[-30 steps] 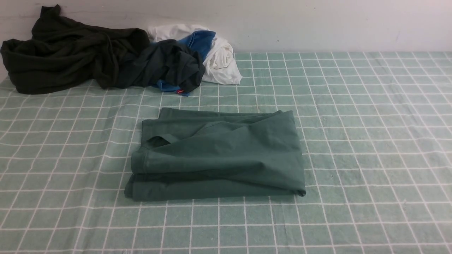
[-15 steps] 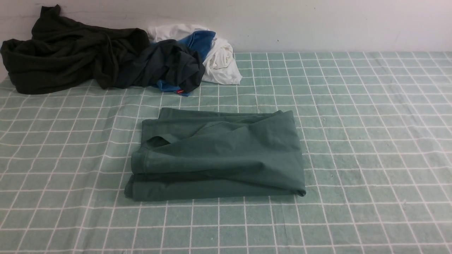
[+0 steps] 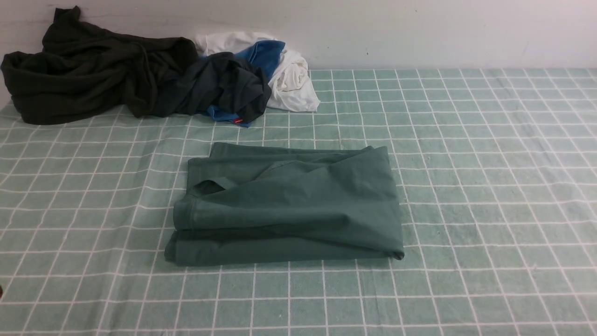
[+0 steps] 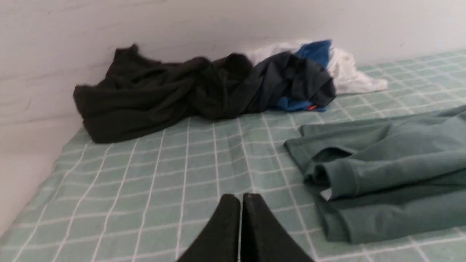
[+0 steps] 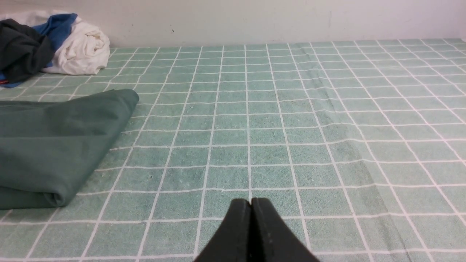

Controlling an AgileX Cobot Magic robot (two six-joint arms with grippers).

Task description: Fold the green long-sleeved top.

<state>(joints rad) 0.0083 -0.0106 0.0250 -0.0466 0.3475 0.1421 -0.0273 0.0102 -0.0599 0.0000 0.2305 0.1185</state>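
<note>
Green long-sleeved top: folded into a rectangle, lying flat on the checked cloth, near the clothes pile.
Left tool: closed, empty, beside the top.
Right tool: closed, empty, clear of the top.

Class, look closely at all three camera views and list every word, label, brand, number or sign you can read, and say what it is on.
No text can be read in any view.
Small red tag on the charcoal-navy garment: too small to read.
Green long-sleeved top: folded, no print or lettering showing; a small white patch at its folded edge in the left wrist view shows no legible marks.
Checked cloth and wall: no writing.
</note>
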